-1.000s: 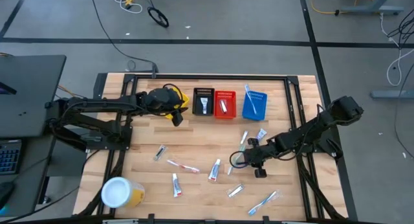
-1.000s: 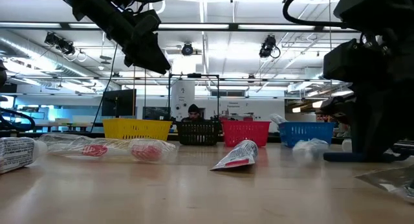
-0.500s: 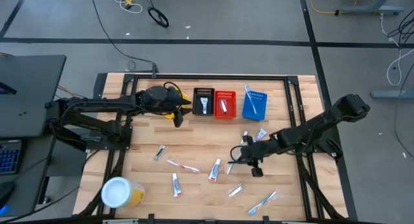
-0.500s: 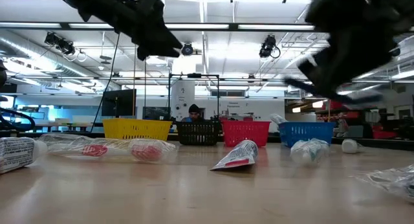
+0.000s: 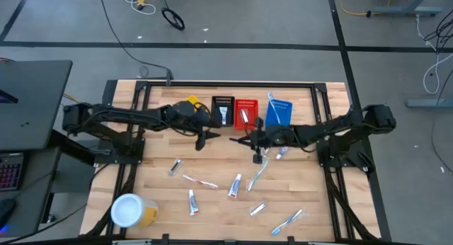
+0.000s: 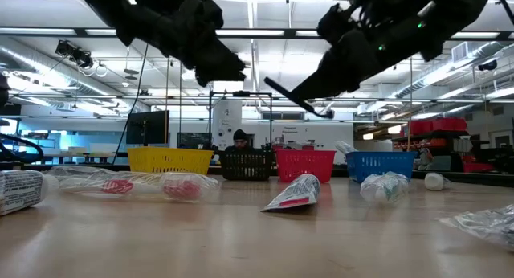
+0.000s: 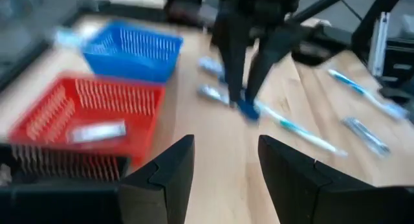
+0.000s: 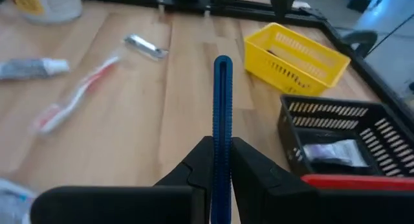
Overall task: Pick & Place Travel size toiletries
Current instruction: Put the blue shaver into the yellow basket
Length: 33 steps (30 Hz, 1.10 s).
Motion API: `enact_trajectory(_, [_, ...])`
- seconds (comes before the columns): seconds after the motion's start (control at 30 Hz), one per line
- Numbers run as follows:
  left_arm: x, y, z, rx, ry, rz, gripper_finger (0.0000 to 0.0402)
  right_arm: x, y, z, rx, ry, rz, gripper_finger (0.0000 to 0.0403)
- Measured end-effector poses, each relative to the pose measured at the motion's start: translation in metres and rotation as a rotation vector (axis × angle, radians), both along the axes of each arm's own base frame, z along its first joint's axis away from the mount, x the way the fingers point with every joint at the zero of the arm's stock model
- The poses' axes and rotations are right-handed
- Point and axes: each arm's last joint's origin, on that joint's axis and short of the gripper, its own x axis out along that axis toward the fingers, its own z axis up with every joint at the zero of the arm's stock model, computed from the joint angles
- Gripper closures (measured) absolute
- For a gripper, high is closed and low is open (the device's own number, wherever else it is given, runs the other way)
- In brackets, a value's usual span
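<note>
My right gripper (image 5: 252, 139) hovers in front of the red basket (image 5: 245, 115), shut on a slim dark-blue stick-like toiletry (image 8: 222, 88); razor or brush, I cannot tell. In the low view the stick (image 6: 294, 98) juts from the gripper (image 6: 323, 75) well above the table. My left gripper (image 5: 202, 136) is open and holds nothing, in the air before the black basket (image 5: 222, 111). White tubes (image 5: 234, 185), toothbrushes (image 5: 257, 171) and silvery packets (image 5: 257, 208) lie flat on the wood. My right gripper pinches the blue stick between its two fingers near one end (image 8: 222, 145). The stick lies along the fingers, and its free end (image 8: 222, 61) reaches far past the tips. It is lifted clear of the table and, in the low view, slants up and leftward away from the gripper.
Four small baskets stand in a row at the far edge: yellow (image 5: 190, 103), black, red and blue (image 5: 278, 113). The white-lidded yellow jar (image 5: 131, 210) stands at the near left corner. The two grippers are close together in mid-table (image 5: 226, 156).
My right gripper has risen from the table's near right part and swung toward the far edge and leftward, to a spot before the red basket, carrying the blue stick lifted clear. My left gripper has shifted rightward from the yellow basket toward the table's middle.
</note>
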Motion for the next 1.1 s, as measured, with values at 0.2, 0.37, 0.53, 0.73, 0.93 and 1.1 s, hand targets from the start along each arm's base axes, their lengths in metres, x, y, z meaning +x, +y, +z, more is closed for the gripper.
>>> enact_trajectory(0.2, [0.02,-0.001,-0.017,0.027,-0.047,0.006,0.0222,0.007,-0.012,-0.007,0.072,-0.027,-0.014,0.0357])
enact_trajectory(0.37, [0.024,-0.003,-0.024,0.018,-0.033,-0.001,0.0222,0.007,-0.012,-0.01,0.08,-0.017,-0.02,0.0357])
enact_trajectory(0.53, [0.025,-0.006,-0.023,0.016,-0.041,-0.008,0.0222,0.009,-0.012,-0.006,0.079,-0.056,-0.018,0.0357])
enact_trajectory(0.73, [0.025,-0.006,-0.022,0.017,-0.047,-0.005,0.0224,0.011,-0.012,-0.001,0.079,-0.11,-0.015,0.0357])
enact_trajectory(0.93, [0.026,-0.006,-0.019,0.012,-0.087,-0.025,0.0254,0.011,-0.013,-0.001,0.079,-0.113,-0.015,0.0357])
enact_trajectory(1.1, [0.027,-0.006,-0.018,0.031,-0.098,-0.04,0.0293,0.011,-0.013,-0.001,0.079,-0.119,-0.015,0.0357])
